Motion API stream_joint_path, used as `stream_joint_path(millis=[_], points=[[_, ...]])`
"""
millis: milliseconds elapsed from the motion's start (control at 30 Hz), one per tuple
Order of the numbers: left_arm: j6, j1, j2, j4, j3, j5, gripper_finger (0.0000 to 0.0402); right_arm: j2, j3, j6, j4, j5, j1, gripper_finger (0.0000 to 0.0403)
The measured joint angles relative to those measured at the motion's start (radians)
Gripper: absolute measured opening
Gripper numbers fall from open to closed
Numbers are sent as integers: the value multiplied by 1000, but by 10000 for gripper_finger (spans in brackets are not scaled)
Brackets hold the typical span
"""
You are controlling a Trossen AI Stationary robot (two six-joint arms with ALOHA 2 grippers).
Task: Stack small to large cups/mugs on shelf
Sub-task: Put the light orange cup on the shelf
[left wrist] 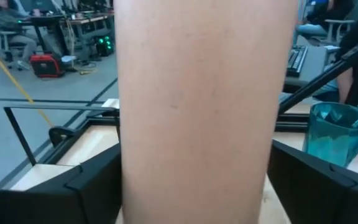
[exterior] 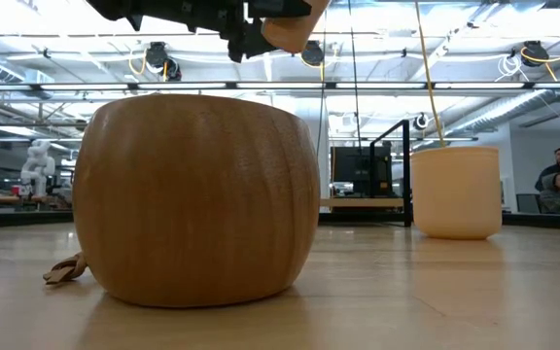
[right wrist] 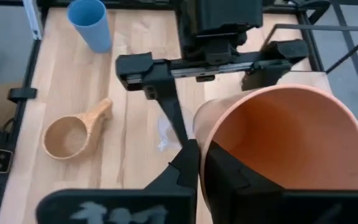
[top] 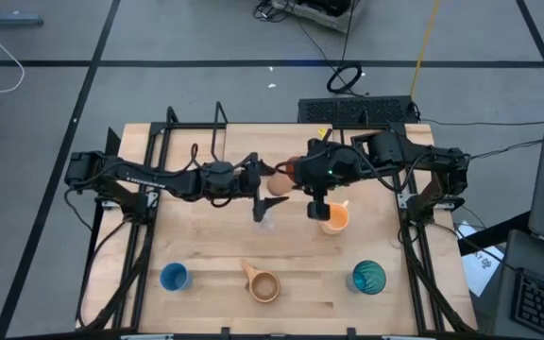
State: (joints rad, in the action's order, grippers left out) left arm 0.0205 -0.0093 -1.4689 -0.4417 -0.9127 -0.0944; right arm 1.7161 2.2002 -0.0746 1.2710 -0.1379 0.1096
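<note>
An orange cup (top: 279, 184) hangs high over the table's middle. My right gripper (top: 315, 210) is shut on it. My left gripper (top: 261, 206) is open, with one finger (right wrist: 169, 112) on either side of this cup (left wrist: 197, 93); I see no touch. A second orange cup (top: 336, 219) stands on its base just right of centre. On the near strip stand a blue cup (top: 175, 277), a tan handled mug (top: 263, 283) and a teal tumbler (top: 368, 277). A tiny clear cup (right wrist: 165, 135) sits under the grippers. I cannot pick out the shelf. My right gripper pinches the orange cup's wall at its rim (right wrist: 199, 134), one finger (right wrist: 229, 177) inside the cup and one outside. The fingers slant down at it from above and from the table's right. The cup is lifted clear, mouth up.
In the low view the tan mug (exterior: 197, 199) fills the foreground and the standing orange cup (exterior: 455, 190) is to its right. Black rod frames (top: 170, 118) rise at the table's far edge. People (exterior: 557, 180) sit in the room beyond.
</note>
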Motion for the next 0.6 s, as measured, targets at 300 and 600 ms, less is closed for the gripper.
stream_joint_path(millis=[300, 600], points=[[9, -4, 1, 4, -1, -47, 362, 1, -1, -35, 93, 2, -26, 1], [-24, -30, 44, 89, -2, -193, 322, 1, -1, -40, 175, 5, -118, 0]])
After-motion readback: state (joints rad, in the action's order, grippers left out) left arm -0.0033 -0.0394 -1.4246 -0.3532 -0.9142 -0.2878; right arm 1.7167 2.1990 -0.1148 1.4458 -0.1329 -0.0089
